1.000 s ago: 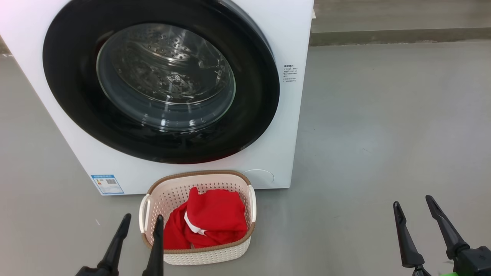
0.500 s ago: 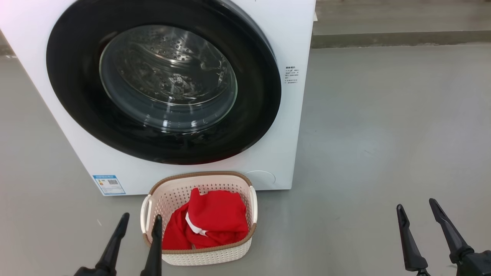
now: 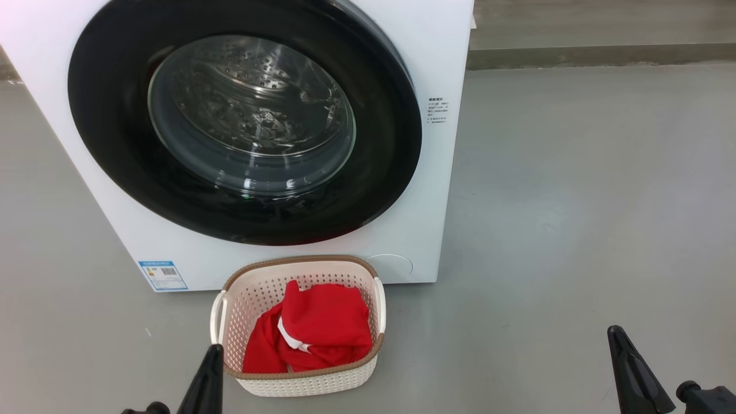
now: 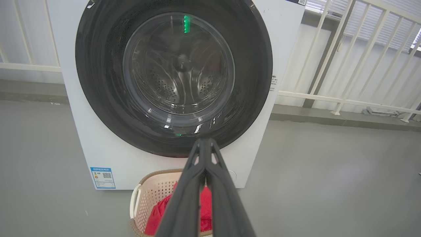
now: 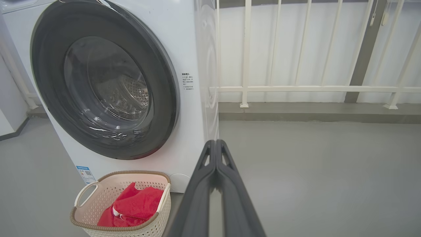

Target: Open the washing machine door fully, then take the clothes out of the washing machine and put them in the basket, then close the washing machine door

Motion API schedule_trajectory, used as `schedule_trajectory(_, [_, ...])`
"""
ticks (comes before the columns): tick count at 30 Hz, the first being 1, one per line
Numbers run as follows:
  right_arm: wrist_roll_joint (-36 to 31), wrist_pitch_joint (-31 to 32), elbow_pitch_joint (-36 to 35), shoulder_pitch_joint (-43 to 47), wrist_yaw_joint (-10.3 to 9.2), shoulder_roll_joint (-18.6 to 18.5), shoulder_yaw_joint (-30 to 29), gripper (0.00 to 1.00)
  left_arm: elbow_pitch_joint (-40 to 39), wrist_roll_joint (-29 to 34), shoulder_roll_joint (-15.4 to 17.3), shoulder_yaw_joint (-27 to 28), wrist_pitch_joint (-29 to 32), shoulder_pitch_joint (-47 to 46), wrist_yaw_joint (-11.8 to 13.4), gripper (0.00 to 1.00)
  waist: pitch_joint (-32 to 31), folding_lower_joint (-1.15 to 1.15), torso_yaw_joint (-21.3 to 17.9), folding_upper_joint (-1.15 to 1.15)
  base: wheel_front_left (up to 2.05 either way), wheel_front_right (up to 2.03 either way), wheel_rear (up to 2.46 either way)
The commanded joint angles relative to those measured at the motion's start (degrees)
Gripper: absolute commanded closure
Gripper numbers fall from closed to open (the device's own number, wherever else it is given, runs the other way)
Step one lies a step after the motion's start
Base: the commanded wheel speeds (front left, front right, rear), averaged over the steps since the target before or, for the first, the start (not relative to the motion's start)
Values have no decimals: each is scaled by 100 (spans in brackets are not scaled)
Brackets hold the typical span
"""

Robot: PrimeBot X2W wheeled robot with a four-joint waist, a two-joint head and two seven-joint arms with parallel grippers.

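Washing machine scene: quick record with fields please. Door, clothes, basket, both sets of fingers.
door: closed flat against the washing machine; no fabric seen through its glass
clothes: red, piled in the basket
basket: on the floor, just in front of the machine
left fingers: shut, holding nothing
right fingers: shut, holding nothing

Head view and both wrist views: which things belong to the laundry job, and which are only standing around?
Of the job: big white front-loading washing machine; its round black-rimmed glass door, closed; bright red fabric clothes, lying in the small cream perforated plastic basket.
Just there: white metal railing; smooth grey floor.
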Motion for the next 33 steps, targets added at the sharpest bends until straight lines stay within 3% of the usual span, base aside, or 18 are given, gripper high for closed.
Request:
schedule_trajectory(1, [170,29,-106,-149,-2,-49,14,100,-117,-151,9,68,47,-154,-20,100,4,6,-1,0,0,0,0])
schedule_trajectory(33, [2402,536,251,-638,-7,-131,70,100,100,-2249,20,292,565,-417,-94,100,113,-2,-30,0,0,0,0])
